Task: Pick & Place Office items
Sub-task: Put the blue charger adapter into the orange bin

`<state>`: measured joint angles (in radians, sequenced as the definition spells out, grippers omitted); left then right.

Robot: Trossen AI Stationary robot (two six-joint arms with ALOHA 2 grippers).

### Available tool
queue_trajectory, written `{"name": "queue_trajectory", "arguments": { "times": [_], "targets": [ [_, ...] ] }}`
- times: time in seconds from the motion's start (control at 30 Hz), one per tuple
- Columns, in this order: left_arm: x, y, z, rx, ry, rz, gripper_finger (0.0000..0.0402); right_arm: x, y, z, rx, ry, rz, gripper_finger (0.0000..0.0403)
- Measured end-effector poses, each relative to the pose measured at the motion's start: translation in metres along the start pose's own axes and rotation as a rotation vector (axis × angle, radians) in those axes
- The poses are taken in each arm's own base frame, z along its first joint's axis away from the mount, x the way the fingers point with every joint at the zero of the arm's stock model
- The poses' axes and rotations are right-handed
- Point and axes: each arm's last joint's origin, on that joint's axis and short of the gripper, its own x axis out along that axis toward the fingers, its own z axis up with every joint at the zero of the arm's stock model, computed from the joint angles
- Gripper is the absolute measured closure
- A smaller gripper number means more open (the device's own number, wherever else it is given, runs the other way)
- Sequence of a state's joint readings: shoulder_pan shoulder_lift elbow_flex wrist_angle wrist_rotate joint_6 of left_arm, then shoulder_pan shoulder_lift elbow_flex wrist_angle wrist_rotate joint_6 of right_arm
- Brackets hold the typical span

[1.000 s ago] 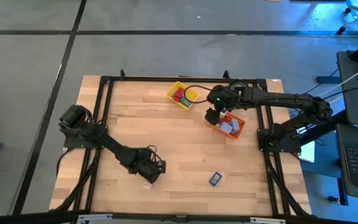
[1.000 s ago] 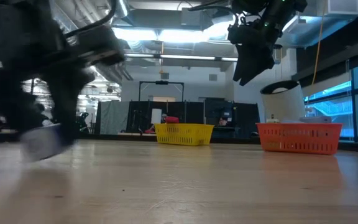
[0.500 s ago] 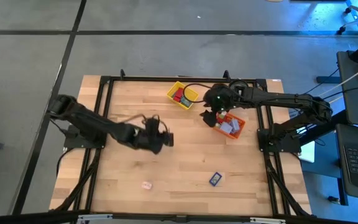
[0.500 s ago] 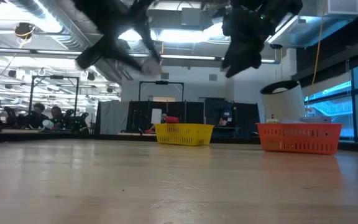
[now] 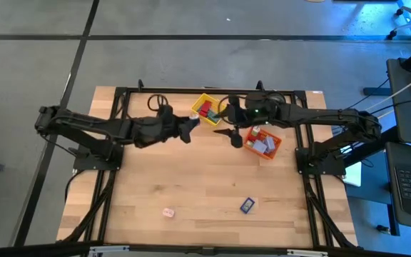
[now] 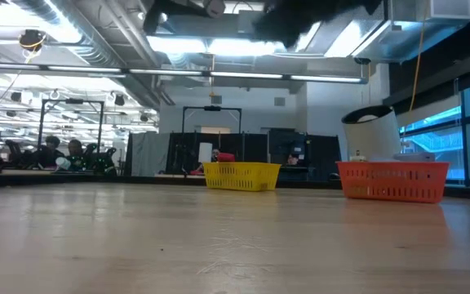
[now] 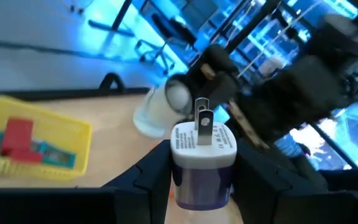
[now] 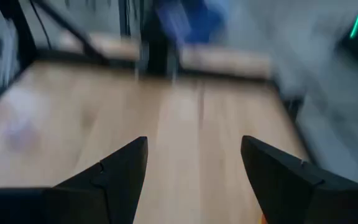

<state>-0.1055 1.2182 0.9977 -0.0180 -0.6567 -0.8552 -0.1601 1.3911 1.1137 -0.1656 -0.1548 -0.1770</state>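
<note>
Wooden table (image 5: 191, 178): left gripper (image 7: 202, 163) pinches a white plug adapter (image 7: 202, 163) between its fingers (image 7: 157, 168), prongs toward twelve o'clock; right gripper (image 8: 194, 168) spread.

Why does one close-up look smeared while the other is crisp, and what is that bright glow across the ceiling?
Right wrist view: the whole tabletop is streaked with motion blur. Left wrist view: the held white plug adapter is sharp and the background soft and blue-tinted. Low view: ceiling lights glare and the arms overhead are dark smears.

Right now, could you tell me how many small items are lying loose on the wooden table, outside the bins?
2: a small pink piece near the front edge, and a dark blue blocky piece to its right. None seems hidden.
</note>
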Motion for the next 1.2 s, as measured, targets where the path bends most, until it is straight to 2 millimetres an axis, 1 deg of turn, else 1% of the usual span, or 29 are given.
{"name": "queue_trajectory", "arguments": {
  "times": [0.13, 0.2, 0.27, 0.4, 0.63, 0.83, 1.0, 1.2],
  "targets": [
    [0.010, 0.001, 0.010, -0.014, 0.001, -0.069, 0.0266, -0.001, 0.007, 0.023, -0.132, -0.224, -0.019, 0.0142],
    [0.016, 0.003, 0.012, -0.026, 0.020, -0.109, 0.0265, -0.002, 0.009, 0.030, -0.204, -0.291, -0.041, 0.0142],
    [0.021, 0.002, 0.016, -0.041, 0.019, -0.158, 0.0265, -0.003, 0.011, 0.033, -0.283, -0.322, -0.057, 0.0142],
    [0.027, 0.003, 0.022, -0.051, 0.028, -0.227, 0.0265, -0.004, 0.012, 0.035, -0.390, -0.326, -0.079, 0.0142],
    [0.029, 0.006, 0.025, -0.067, 0.029, -0.236, 0.0265, -0.004, 0.011, 0.036, -0.453, -0.313, -0.156, 0.0142],
    [0.029, 0.006, 0.024, -0.076, 0.038, -0.237, 0.0265, -0.004, 0.011, 0.035, -0.461, -0.308, -0.164, 0.0142],
    [0.029, 0.004, 0.023, -0.098, 0.078, -0.277, 0.0265, -0.003, 0.017, 0.037, -0.492, -0.303, -0.215, 0.0142],
    [0.027, 0.000, 0.023, -0.109, 0.076, -0.309, 0.0265, -0.002, 0.030, 0.039, -0.515, -0.309, -0.188, 0.0142]
  ]
}}
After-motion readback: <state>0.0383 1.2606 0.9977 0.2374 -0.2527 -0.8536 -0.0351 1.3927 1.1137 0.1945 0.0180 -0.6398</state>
